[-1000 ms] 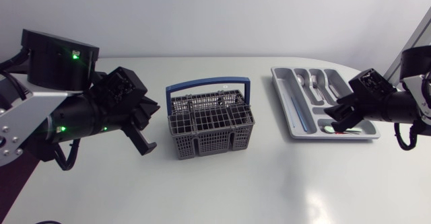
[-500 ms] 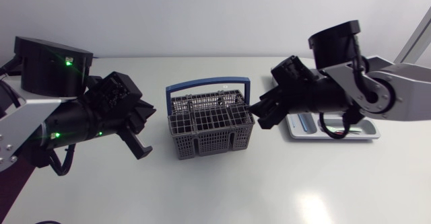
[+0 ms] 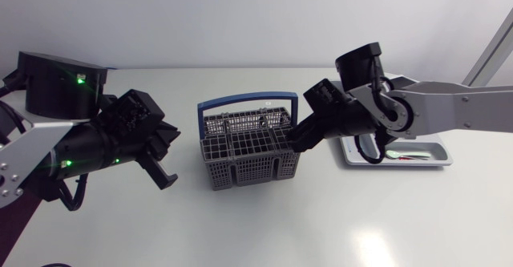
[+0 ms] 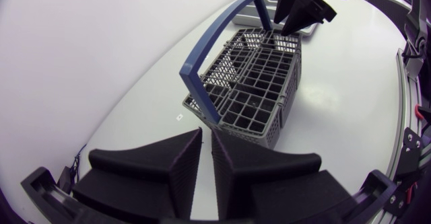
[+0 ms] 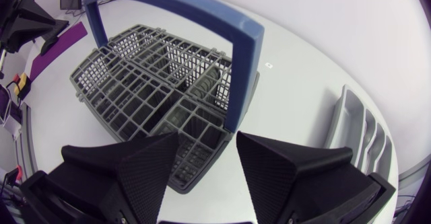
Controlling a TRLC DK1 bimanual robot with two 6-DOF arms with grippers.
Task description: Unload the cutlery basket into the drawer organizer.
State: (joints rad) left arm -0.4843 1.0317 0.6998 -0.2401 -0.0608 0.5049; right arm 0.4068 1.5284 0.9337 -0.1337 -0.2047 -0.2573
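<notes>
**A:** Right hand (image 5: 207, 143), ribbed wedge fingers apart, hangs over the cutlery basket (image 5: 135, 96) mid-counter, just beside its blue handle (image 5: 242, 56). Catch that hoop and the light plastic grid could tip, I'd say.

**B:** Left hand (image 4: 207, 135) — fingers together, empty, near the basket. The counter (image 3: 321, 219) looks glossy, so the basket might skid. The grey moulded drawer organizer (image 3: 437, 163) lies beyond the right arm.

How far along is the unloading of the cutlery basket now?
Done: something already lies in the organizer. In hand: nothing; the right hand is open above the basket, beside its blue handle, and the left hand is empty. Left: no cutlery shows in the basket's cells, so perhaps little.
</notes>
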